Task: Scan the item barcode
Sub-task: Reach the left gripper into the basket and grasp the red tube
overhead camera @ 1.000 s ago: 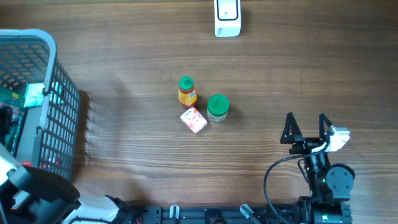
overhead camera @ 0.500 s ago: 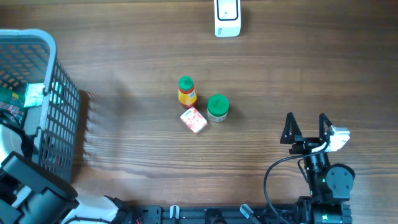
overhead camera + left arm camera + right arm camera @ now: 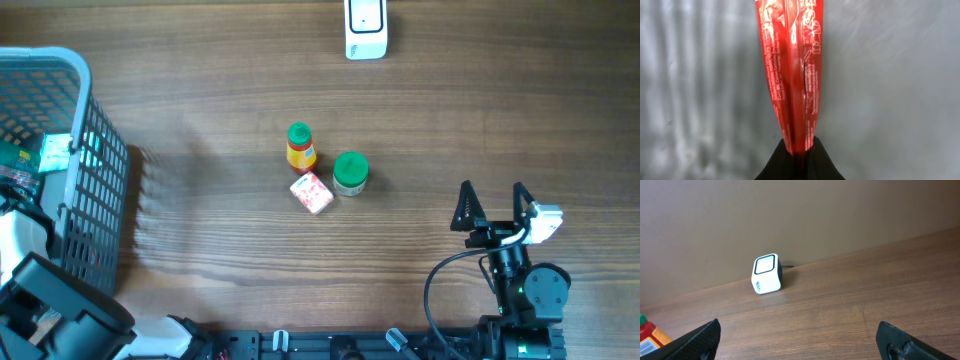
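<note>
Left end effector [image 3: 799,148] is clamped on the end of a red packet [image 3: 792,65], down by the grey basket [image 3: 85,90] at the table's [image 3: 220,250] left edge, so the step in hand looks like picking up the item to scan. Next, it should need lifting clear of the basket wall and carrying past the bottle [image 3: 300,147], small box [image 3: 312,192] and green-lidded jar [image 3: 350,172] to the white scanner [image 3: 365,28], barcode turned toward it. Right end effector [image 3: 492,190] rests near the front edge, fingers wide apart, holding nothing.
</note>
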### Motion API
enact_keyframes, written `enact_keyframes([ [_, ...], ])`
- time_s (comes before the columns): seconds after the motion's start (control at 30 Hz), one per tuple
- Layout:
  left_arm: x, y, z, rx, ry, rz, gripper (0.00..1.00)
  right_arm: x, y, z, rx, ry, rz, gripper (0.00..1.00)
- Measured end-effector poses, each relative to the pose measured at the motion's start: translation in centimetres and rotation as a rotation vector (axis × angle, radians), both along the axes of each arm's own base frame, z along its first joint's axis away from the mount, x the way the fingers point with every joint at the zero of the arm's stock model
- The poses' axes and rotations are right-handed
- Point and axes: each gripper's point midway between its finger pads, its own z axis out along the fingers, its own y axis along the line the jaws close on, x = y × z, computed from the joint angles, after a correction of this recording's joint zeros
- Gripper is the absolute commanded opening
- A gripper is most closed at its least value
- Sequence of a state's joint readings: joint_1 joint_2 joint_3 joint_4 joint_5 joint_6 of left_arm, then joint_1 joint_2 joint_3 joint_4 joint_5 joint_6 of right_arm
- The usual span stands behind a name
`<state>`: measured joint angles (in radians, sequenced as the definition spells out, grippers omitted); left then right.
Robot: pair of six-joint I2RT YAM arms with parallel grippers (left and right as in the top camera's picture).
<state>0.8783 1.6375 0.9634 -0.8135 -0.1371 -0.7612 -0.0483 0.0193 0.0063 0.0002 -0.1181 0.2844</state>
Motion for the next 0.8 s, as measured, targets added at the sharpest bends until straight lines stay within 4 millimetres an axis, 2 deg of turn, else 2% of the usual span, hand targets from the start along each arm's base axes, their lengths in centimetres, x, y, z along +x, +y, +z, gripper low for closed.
enact_keyframes([
  [0.07,-0.3,-0.4,1.1,0.005,-0.005,0.000,0.04,0.0,0.0,0.0,0.000,0.000,0.000,1.00],
  [0.17,0.3,0.2,4.7,0.074,-0.069,-0.001,0.04,0.0,0.0,0.0,0.000,0.000,0.000,1.00],
  [0.23,1.6,1.1,9.7,0.183,-0.193,-0.007,0.04,0.0,0.0,0.0,0.000,0.000,0.000,1.00],
  [0.37,3.1,0.3,17.7,0.342,-0.439,-0.043,0.04,0.0,0.0,0.0,0.000,0.000,0.000,1.00],
  [0.47,2.9,-1.0,21.8,0.439,-0.553,-0.073,0.04,0.0,0.0,0.0,0.000,0.000,0.000,1.00],
  [0.53,3.8,-2.3,24.8,0.501,-0.668,-0.126,0.04,0.0,0.0,0.0,0.000,0.000,0.000,1.00],
  [0.57,4.0,-2.7,25.4,0.510,-0.694,-0.142,0.04,0.0,0.0,0.0,0.000,0.000,0.000,1.00],
  [0.6,5.3,-4.3,27.8,0.538,-0.801,-0.216,0.04,0.0,0.0,0.0,0.000,0.000,0.000,1.00],
  [0.67,7.1,-7.8,30.6,0.529,-0.949,-0.356,0.04,0.0,0.0,0.0,0.000,0.000,0.000,1.00],
  [0.77,8.4,-12.7,31.8,0.456,-1.051,-0.533,0.04,0.0,0.0,0.0,0.000,0.000,0.000,1.00],
  [0.8,8.9,-15.3,31.8,0.407,-1.074,-0.634,0.04,0.0,0.0,0.0,0.000,0.000,0.000,1.00],
])
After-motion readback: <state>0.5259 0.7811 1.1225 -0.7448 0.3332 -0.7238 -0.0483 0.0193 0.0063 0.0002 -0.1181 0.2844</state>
